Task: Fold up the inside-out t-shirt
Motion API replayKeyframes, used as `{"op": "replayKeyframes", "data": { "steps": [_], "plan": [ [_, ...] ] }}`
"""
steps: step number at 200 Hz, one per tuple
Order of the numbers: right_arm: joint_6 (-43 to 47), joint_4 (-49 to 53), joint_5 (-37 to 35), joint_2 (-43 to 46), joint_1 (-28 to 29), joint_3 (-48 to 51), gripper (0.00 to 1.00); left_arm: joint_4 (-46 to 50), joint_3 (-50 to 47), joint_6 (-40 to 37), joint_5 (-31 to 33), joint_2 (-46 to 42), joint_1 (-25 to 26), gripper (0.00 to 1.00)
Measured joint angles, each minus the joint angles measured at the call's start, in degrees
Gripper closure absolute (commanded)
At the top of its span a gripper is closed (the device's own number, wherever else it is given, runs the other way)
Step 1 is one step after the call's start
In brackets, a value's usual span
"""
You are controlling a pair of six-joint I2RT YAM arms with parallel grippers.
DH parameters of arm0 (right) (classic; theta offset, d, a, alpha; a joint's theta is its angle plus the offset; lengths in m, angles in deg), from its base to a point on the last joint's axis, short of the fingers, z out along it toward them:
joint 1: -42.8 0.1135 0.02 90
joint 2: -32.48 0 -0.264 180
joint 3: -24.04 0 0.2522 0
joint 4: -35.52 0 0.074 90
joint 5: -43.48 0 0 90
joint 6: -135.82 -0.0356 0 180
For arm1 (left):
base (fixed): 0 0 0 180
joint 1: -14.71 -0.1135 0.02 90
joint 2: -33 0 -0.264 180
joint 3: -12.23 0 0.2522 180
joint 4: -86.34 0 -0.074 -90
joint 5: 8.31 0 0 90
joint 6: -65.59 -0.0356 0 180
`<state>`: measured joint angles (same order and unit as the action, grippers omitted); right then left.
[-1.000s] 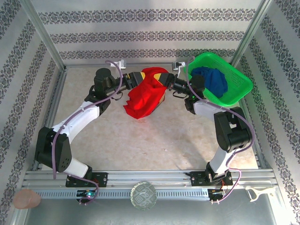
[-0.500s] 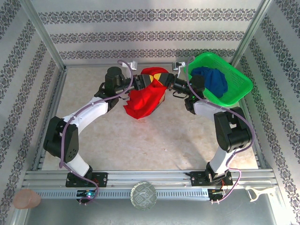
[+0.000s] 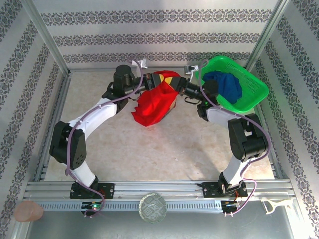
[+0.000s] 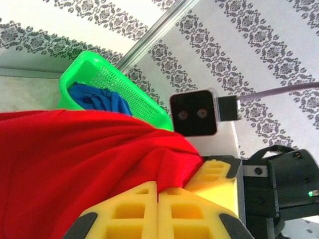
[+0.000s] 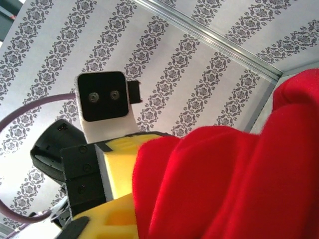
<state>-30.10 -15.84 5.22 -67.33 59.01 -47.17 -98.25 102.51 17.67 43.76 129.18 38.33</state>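
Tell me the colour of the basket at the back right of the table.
The basket is bright green and holds a dark blue garment. It shows best in the top external view.

We looked down on the whole tabletop from above and behind the arm bases. Both wrist views sat close, facing each other across the inside-out t-shirt, which all three shared.

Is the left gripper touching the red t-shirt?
Touching. The left wrist view shows the t-shirt pinched at the tips of the left gripper, no gap.
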Motion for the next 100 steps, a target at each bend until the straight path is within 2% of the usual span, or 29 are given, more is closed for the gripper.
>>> {"op": "replayKeyframes", "data": {
  "steps": [9,26,66,82,100],
  "plan": [
    [0.7,0.8,-0.4,0.0,-0.4,0.2,0.44,0.2,0.9,1.1,-0.1,0.0,-0.3,1.0],
    [3.0,3.6,-1.7,0.0,-1.5,1.0,0.4,-0.3,2.0,4.7,-0.9,-0.2,-1.0,1.0],
    [6.4,13.5,-6.2,3.1,-8.1,7.1,0.41,-5.0,2.0,16.2,-2.6,-1.4,-4.3,1.0],
    [10.1,21.5,-8.5,8.9,-9.1,8.9,0.42,-7.6,2.0,20.1,-2.9,-1.9,-4.7,1.0],
    [15.7,31.6,-11.4,17.5,-7.9,8.9,0.49,-9.8,2.0,23.1,-3.8,-2.4,-4.6,1.0]
  ]
}}
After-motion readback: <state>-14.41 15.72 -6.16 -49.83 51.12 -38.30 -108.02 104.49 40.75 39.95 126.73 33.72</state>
